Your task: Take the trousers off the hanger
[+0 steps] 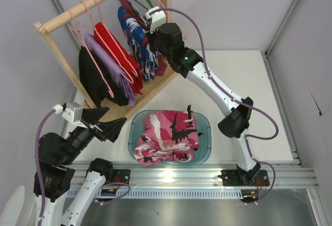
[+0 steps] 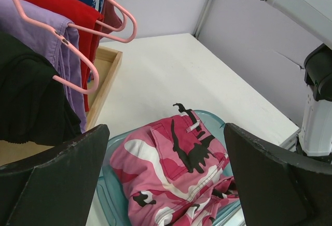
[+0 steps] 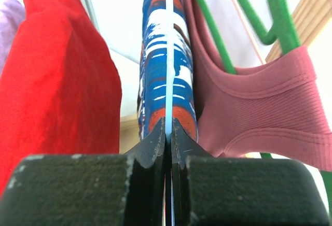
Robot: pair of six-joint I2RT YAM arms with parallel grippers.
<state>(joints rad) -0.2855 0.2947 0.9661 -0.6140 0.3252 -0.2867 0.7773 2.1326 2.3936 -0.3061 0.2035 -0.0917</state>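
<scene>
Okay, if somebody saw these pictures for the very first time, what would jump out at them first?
Likely the right gripper up at the back-left rack, shut on the thin hanger wire with the blue patterned trousers draped over it. Next comes the pink camouflage garment heaped in the teal basin at the near middle. The left gripper is wide open just left of the basin.
</scene>
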